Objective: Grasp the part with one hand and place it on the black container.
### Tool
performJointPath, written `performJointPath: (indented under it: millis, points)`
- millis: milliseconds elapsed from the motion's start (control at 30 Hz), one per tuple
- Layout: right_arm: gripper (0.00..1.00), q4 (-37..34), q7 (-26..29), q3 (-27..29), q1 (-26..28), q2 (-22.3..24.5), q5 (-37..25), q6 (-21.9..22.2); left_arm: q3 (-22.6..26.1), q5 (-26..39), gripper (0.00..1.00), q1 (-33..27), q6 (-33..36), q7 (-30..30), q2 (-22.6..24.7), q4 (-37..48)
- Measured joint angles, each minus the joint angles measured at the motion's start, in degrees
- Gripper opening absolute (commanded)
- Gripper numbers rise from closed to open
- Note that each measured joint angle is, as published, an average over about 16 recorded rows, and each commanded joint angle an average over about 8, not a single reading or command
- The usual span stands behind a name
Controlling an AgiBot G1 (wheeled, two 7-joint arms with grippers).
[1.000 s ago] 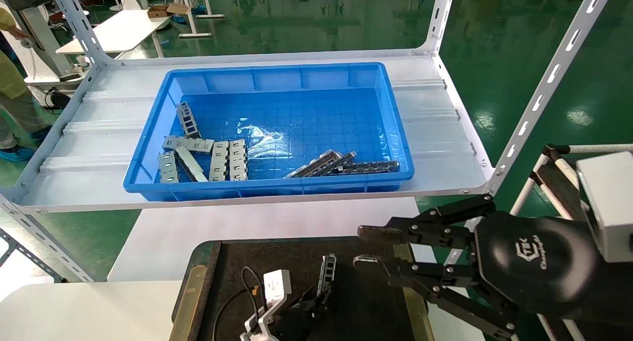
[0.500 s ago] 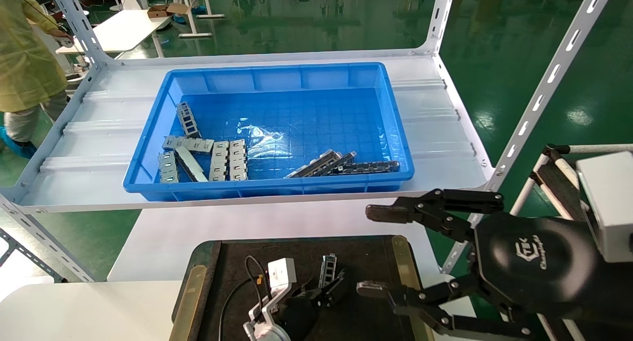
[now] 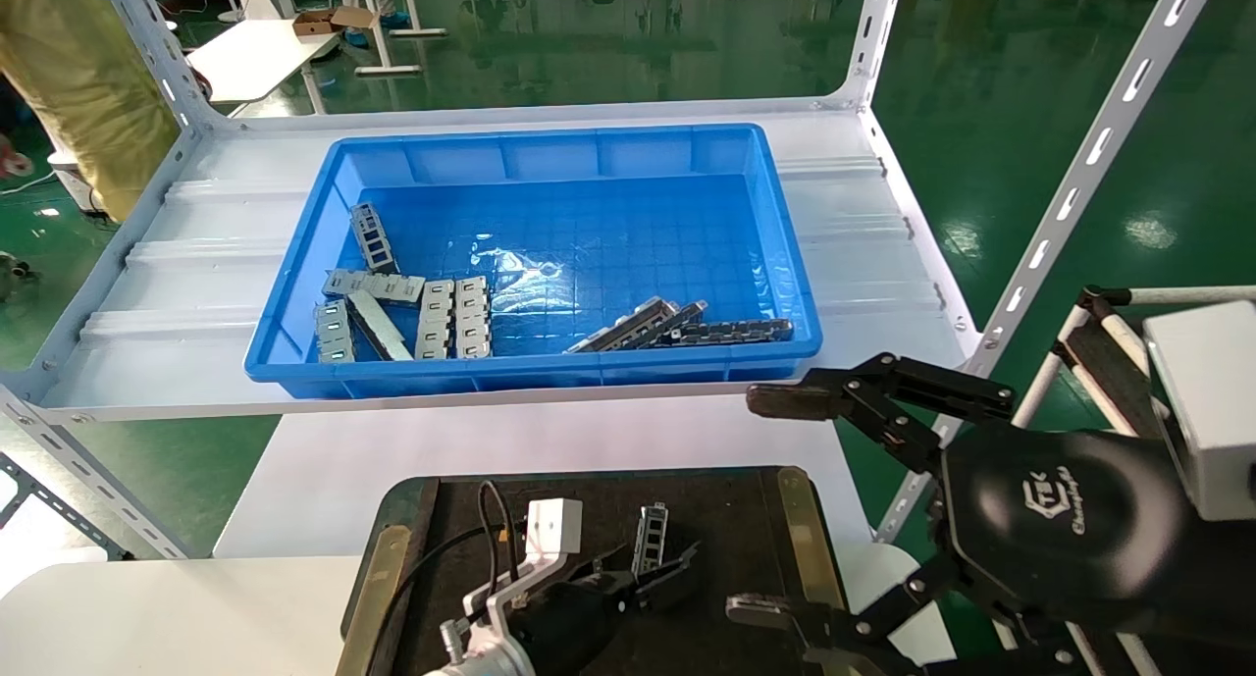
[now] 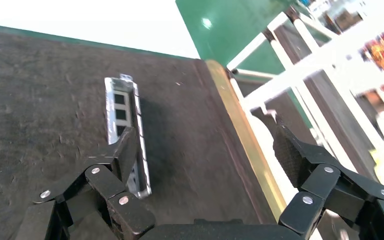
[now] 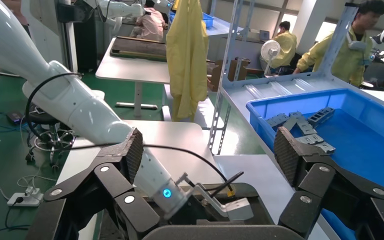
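The right gripper (image 3: 775,504) is black: two long fingers built of linked bars joined by silver screws, ending in dark textured pads (image 5: 285,152). Behind the jaws sits a rounded black housing (image 3: 1065,514) with a grey logo and lettering, and behind that a white boxy block (image 3: 1207,401).

The left gripper (image 3: 653,573) has the same black linked fingers and silver screws. Behind its jaws are a white square block (image 3: 552,526), a thin black cable (image 3: 491,534) looping to it, and a glossy white rounded arm (image 5: 70,107) with a small blue light (image 5: 167,193).
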Motion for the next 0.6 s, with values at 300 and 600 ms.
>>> performJointPath:
  millis: [300,600]
  points:
    - [1.0,0.0,0.0,0.0,0.0,0.0,0.0,0.0,-4.6,-2.0,1.0,1.4,12.0,7.6,-8.0,-6.2]
    - [1.0,0.0,0.0,-0.1,0.0,0.0,0.0,0.0,-11.2,-8.7,1.0,3.6,25.6,19.5,-14.6,-8.9]
